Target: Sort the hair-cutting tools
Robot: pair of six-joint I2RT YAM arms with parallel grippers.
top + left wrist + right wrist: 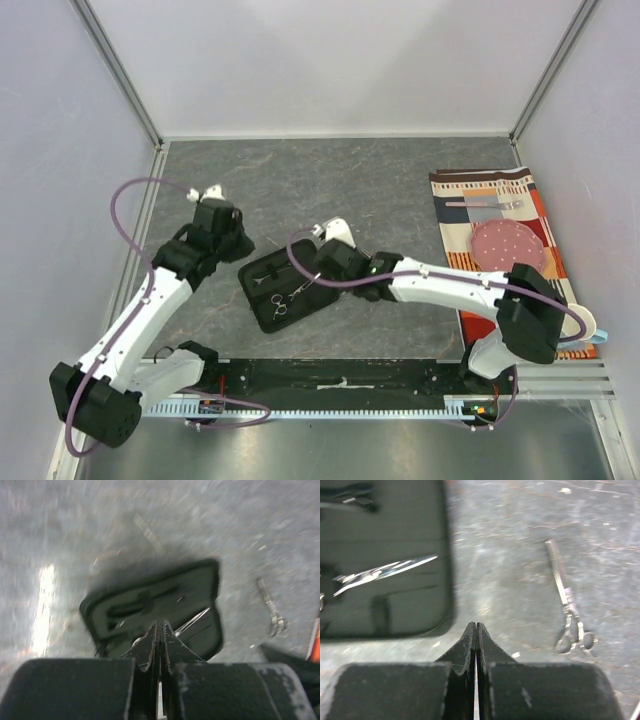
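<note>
An open black pouch lies flat mid-table. Silver scissors rest inside it, seen also in the right wrist view as scissors. Dark slim pieces sit in the pouch's other half, blurred. A second pair, toothed thinning scissors, lies on the bare table beside the pouch; the left wrist view shows these thinning scissors too. My left gripper hovers by the pouch's back-left corner, shut and empty. My right gripper is shut and empty, above the table just off the pouch's corner.
A striped placemat lies at the right edge with a dotted pink plate and a fork and knife on it. Grey walls enclose the table on three sides. The right arm stretches across from the right base.
</note>
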